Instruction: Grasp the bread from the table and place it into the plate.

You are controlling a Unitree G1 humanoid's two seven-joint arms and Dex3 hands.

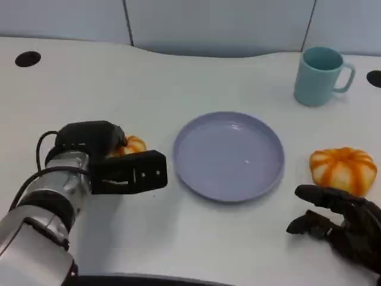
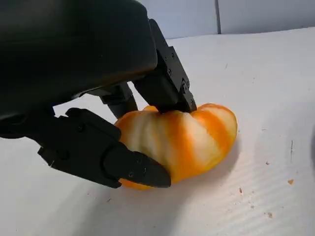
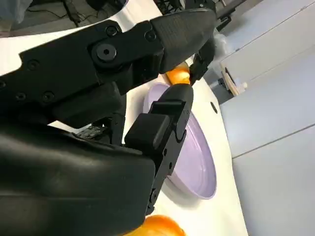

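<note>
An orange-and-white striped bread (image 1: 132, 145) lies on the white table, left of the lilac plate (image 1: 196, 182). My left hand (image 1: 104, 156) covers it from above. In the left wrist view the fingers (image 2: 165, 83) press on the back of the bread (image 2: 192, 142) and the thumb (image 2: 123, 164) presses on its front, while it still rests on the table. My right hand (image 1: 339, 225) lies low at the table's near right with fingers apart, holding nothing. In the right wrist view the plate (image 3: 199, 164) shows beyond the fingers (image 3: 147, 54).
A second striped bread (image 1: 343, 168) sits right of the plate, just beyond my right hand. A teal mug (image 1: 321, 74) stands at the back right. Dark round holes (image 1: 28, 58) mark the table's far corners.
</note>
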